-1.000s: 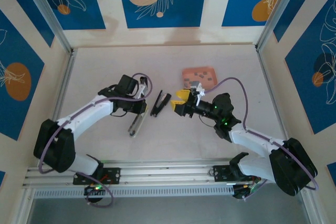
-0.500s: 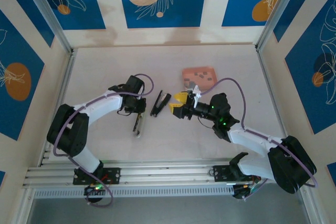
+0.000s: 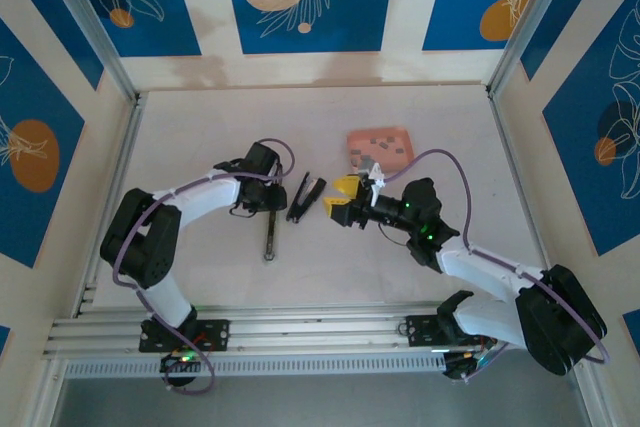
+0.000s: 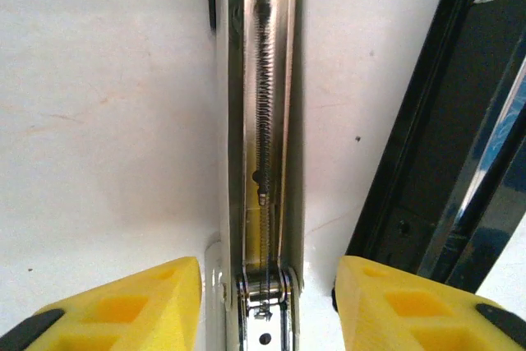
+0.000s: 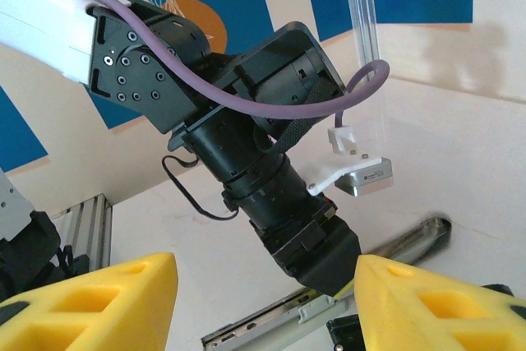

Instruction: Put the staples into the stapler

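1. Straddling the stapler's silver rail point(image 4: 265, 121), my left gripper point(image 4: 267, 302) is spread wide, one yellow finger point(image 4: 123, 302) on each side.
2. The rail lies channel-up with a thin coil spring along it; the black stapler body point(image 4: 427, 162) lies just beside it.
3. The staples point(image 3: 375, 140) show as dull grey patches on a salmon-pink tray point(image 3: 356, 137), well apart from the rail.
4. My right gripper point(image 3: 342, 199) is wide and empty, near the tray.

The jaws of the left gripper point(image 4: 267, 285) stand apart on either side of a shiny stapler rail point(image 4: 283, 121) with a thin spring point(image 4: 265, 71) down it. The rail lies on the white desk point(image 4: 107, 121), with a black stapler body point(image 4: 436, 145) just beside it.
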